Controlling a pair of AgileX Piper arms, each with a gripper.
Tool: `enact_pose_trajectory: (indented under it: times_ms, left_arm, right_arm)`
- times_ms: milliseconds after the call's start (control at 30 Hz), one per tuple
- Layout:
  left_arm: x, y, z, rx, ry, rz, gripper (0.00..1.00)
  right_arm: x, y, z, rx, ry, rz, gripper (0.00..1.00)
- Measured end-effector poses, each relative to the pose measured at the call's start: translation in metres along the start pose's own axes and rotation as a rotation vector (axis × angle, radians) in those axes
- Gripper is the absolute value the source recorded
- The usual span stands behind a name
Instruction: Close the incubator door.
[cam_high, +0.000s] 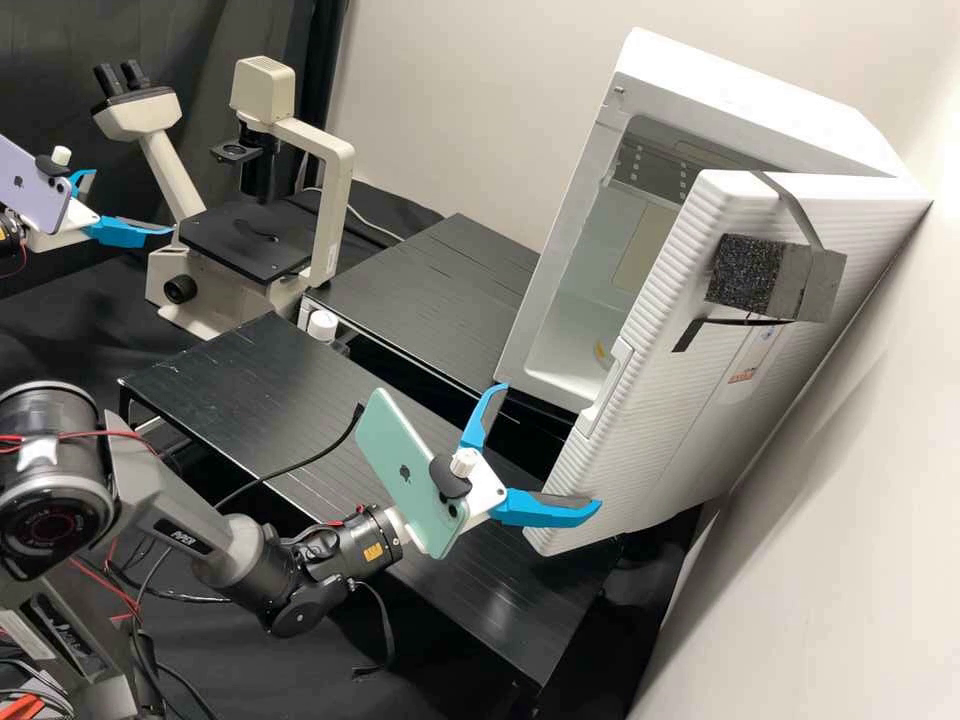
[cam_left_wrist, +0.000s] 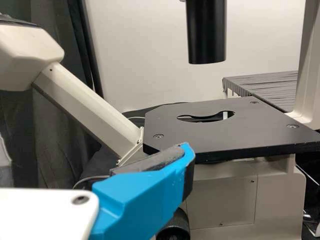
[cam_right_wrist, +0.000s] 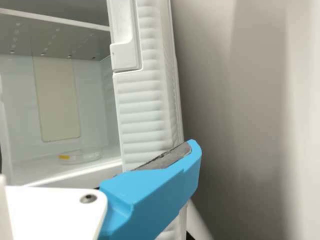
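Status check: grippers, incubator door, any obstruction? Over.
Left gripper open by microscope; right gripper open beside incubator door. Door standing open. Dish inside, seemingly clear of door's swing.

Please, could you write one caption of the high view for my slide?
The open right gripper at the free edge of the open incubator door.

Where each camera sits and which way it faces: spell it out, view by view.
High view: fixed apart from the robot, looking forward and down on the microscope and open incubator; left gripper and right gripper show.
Left wrist view: on the left wrist, facing the microscope; one blue finger shows.
Right wrist view: on the right wrist, facing the door; one blue finger shows.
Shared: high and right wrist views share the door.
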Motion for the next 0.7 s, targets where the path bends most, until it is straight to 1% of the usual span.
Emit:
enact_pose_trajectory:
  times_ms: [200,333,400,500,567,633,700]
  left_arm:
    - [0.0,0.0,0.0,0.0,0.0,0.0,1.0]
    - [0.0,0.0,0.0,0.0,0.0,0.0,1.0]
    - [0.0,0.0,0.0,0.0,0.0,0.0,1.0]
    - [0.0,0.0,0.0,0.0,0.0,0.0,1.0]
    - [0.0,0.0,0.0,0.0,0.0,0.0,1.0]
    - [0.0,0.0,0.0,0.0,0.0,0.0,1.0]
    - [0.0,0.0,0.0,0.0,0.0,0.0,1.0]
  right_arm:
    - [0.0,-0.005,-0.006,0.02,0.004,-0.017,1.0]
    - [-0.001,-0.01,-0.018,0.035,0.028,-0.055,1.0]
    - [-0.002,-0.014,-0.027,0.05,0.05,-0.084,1.0]
    - [-0.005,-0.021,-0.045,0.074,0.114,-0.128,1.0]
    - [-0.005,-0.024,-0.06,0.089,0.177,-0.147,1.0]
    - [-0.005,-0.029,-0.072,0.09,0.231,-0.169,1.0]
    - [-0.005,-0.032,-0.078,0.085,0.259,-0.183,1.0]
